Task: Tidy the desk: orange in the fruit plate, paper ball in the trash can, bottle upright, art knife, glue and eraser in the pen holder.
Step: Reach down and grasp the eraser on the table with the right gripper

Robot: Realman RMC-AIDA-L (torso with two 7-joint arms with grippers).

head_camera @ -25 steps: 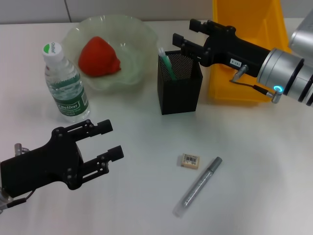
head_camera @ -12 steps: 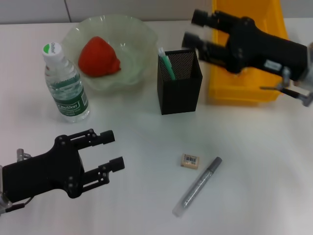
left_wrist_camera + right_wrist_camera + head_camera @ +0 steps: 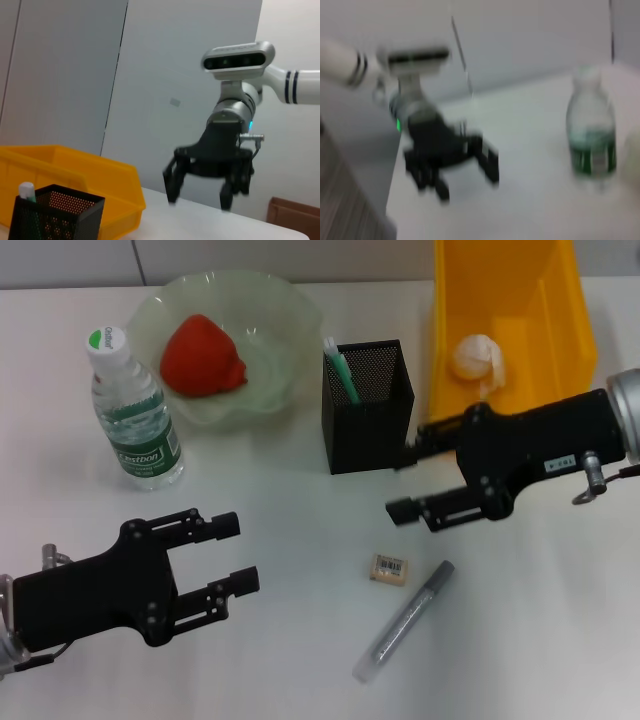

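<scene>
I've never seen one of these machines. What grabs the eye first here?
Two black claws: the right gripper hangs open near the middle of the white table, and the left gripper sits open at the near left. Behind them a bright yellow bin holds a paper ball, and a red fruit lies in a pale green bowl.

You get even, bright overhead light in the head view, soft short shadows under the black mesh pen holder point(image 3: 366, 405) and clear plastic water bottle point(image 3: 131, 410). Mild glare on the white desk point(image 3: 300, 530). Left wrist view is sharp enough. Right wrist view is heavily motion-blurred throughout.
</scene>
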